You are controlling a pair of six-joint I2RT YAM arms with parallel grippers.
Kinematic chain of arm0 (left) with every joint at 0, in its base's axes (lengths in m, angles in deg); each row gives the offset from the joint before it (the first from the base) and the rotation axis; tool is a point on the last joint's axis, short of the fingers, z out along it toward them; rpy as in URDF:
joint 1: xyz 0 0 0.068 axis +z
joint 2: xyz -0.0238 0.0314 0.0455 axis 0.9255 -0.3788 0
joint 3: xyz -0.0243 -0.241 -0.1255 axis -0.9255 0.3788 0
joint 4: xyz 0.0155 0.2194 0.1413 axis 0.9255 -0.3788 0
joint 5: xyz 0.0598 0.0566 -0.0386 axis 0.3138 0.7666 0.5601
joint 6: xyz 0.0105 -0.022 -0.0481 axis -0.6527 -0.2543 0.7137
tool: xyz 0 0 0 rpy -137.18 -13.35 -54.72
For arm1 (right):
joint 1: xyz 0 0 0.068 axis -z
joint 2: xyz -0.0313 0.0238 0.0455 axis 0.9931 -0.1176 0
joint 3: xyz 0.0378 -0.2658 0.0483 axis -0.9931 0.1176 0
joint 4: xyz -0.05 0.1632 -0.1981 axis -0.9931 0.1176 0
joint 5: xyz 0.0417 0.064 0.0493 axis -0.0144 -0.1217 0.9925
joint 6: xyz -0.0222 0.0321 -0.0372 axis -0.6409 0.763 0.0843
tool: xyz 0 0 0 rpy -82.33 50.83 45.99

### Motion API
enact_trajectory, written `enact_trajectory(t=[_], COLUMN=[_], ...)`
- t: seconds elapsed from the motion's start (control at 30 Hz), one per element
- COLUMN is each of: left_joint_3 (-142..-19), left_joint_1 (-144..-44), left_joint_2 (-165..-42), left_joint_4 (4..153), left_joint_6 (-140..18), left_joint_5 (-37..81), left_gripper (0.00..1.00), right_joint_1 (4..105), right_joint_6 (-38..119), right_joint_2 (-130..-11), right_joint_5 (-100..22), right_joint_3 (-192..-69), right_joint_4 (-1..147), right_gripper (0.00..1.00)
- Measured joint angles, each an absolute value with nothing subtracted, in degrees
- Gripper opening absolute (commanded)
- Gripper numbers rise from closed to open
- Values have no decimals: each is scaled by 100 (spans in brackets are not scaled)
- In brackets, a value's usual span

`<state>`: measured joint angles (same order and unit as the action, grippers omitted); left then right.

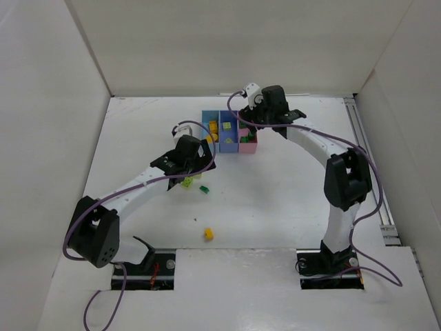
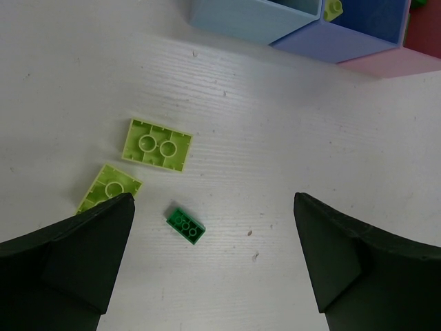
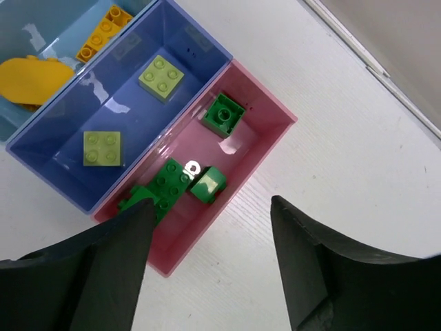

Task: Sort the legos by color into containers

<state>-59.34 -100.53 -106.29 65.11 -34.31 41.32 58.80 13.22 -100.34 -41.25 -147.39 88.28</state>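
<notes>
Three joined bins stand at the table's middle back: light blue (image 1: 207,118), periwinkle (image 1: 227,140), pink (image 1: 249,146). In the right wrist view the light blue bin (image 3: 48,27) holds yellow-orange bricks (image 3: 31,79), the periwinkle bin (image 3: 131,103) two lime bricks (image 3: 160,76), and the pink bin (image 3: 258,134) four dark green bricks (image 3: 222,114). My right gripper (image 3: 212,205) is open and empty above the pink bin's outer edge (image 1: 258,127). My left gripper (image 2: 212,200) is open and empty above the table, with a dark green brick (image 2: 185,225) and two upturned lime bricks (image 2: 157,144) toward its left finger.
A lone yellow-orange brick (image 1: 208,234) lies on the table near the front. White walls close in the left, back and right. A metal rail (image 1: 368,165) runs along the right side. Purple cables trail from both arms.
</notes>
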Motion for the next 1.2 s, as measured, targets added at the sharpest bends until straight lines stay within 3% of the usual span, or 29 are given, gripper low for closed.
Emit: enact_trajectory(t=[0.33, 0.43, 0.6, 0.73, 1.0, 1.2], left_joint_3=[-5916, -5918, -5914, -5907, -5910, -5988], left_joint_1=[-10270, -10381, -10418, -10510, -10856, -10939], left_joint_2=[-10795, -11119, -11565, -11641, -11975, -12061], left_joint_4=[6506, 6500, 6482, 6434, 5942, 5761], left_joint_6=[-3204, -3160, -3123, -3105, -3016, -2847], left_joint_5=[4193, 4198, 4108, 4117, 4324, 4582], left_gripper=[100, 97, 78, 69, 68, 55], right_joint_1=[5919, 5969, 6107, 6212, 6267, 6271], right_joint_6=[1892, 2059, 2297, 2384, 2465, 2465], right_joint_2=[-8251, -7726, -7241, -7189, -7195, -7197], right_joint_5=[-4516, -4553, -4579, -4599, -4619, -4621], right_joint_3=[-13104, -12678, -12300, -12180, -12140, -12138], right_joint_4=[8699, 8682, 8609, 8581, 8585, 8583], right_gripper=[100, 100, 100, 100, 100, 100])
